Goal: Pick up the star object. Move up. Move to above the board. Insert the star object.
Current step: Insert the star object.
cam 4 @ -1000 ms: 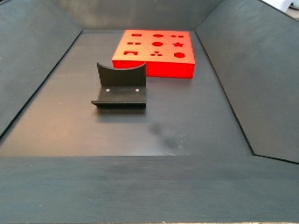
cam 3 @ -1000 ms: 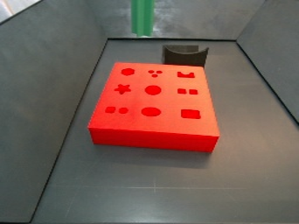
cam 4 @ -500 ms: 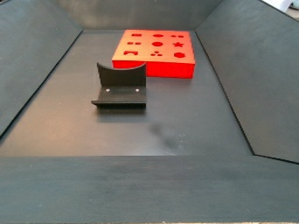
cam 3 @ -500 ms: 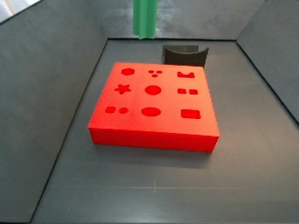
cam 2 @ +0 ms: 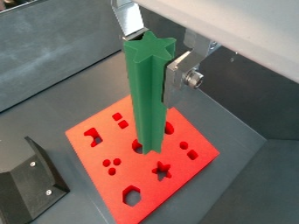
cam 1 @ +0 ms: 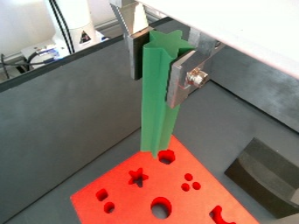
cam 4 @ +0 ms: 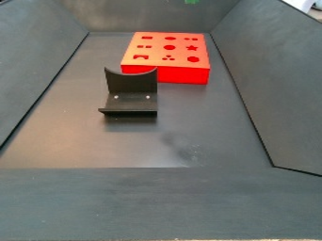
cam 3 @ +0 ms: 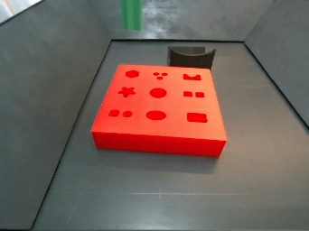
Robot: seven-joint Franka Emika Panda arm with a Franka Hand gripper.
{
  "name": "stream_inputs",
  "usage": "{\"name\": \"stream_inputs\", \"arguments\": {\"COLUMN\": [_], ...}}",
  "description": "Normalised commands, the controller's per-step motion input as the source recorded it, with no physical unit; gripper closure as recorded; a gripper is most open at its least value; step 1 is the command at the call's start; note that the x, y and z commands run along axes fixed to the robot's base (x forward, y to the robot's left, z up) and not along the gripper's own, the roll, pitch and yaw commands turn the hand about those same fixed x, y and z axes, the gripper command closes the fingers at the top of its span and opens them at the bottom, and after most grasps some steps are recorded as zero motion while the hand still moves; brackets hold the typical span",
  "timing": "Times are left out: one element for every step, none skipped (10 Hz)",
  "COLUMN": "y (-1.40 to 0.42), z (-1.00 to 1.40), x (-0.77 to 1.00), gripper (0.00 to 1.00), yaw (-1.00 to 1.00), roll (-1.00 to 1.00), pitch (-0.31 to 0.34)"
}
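The green peg has slid sideways across the top of the side view since a moment ago, away from over the fixture and toward the star-hole side of the board, so the carry is under way. Up close in both wrist views, the gripper [cam 1: 158, 63] is clamped on the star object [cam 1: 158, 96], silver fingers [cam 1: 126, 39] pressed to opposite flanks near its top end; the star-shaped end face [cam 2: 149, 48] shows plainly. It hangs upright, long axis pointing straight down, which I judge is the pose it needs to drop into a hole cleanly. Below its lower tip sits the board [cam 1: 117, 188], and the star hole [cam 1: 136, 178] lies just beside the tip in a wrist view, not yet under it; more travel and perhaps a twist look necessary before lowering. In a side view only the peg's lower end [cam 3: 132, 13] shows at the top edge, high above the board [cam 3: 160, 135] and well apart from it. Farther back stands the fixture [cam 3: 190, 57], empty. The floor [cam 4: 164, 132] is dark grey and matte, boxed in by sloping grey walls [cam 3: 49, 54].
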Motion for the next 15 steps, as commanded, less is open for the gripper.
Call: {"name": "stream_inputs", "arguments": {"y": [0.00,0.00,0.20,0.16,0.09,-0.23,0.00,-0.06,-0.03,-0.07,-0.09,0.00,0.00,0.00,0.00], "z": [-0.30,-0.58,-0.67,-0.68,-0.68,-0.23,-0.02,-0.44,-0.57,-0.61,-0.61,-0.11,-0.20,-0.27,-0.32], "x": [0.13,0.26,0.14,0.05,0.02,0.05,0.00,0.03,0.01,0.05,0.13,0.04,0.14,0.07,-0.01], "gripper": [1.00,1.00,1.00,1.00,1.00,1.00,1.00,1.00,1.00,1.00,1.00,1.00,1.00,1.00,1.00], "yaw": [0.23,0.49,0.78,0.87,0.86,0.36,0.00,0.01,0.01,0.00,0.00,0.00,0.00,0.00,0.02], "roll": [0.03,0.04,0.00,0.00,0.01,0.03,0.00,0.08,0.10,0.15,0.16,0.00,0.01,0.00,0.02], "pitch": [0.004,0.000,-0.074,-0.081,-0.061,-0.094,0.000,-0.021,-0.053,-0.039,-0.054,-0.044,-0.026,-0.067,-0.023]}}
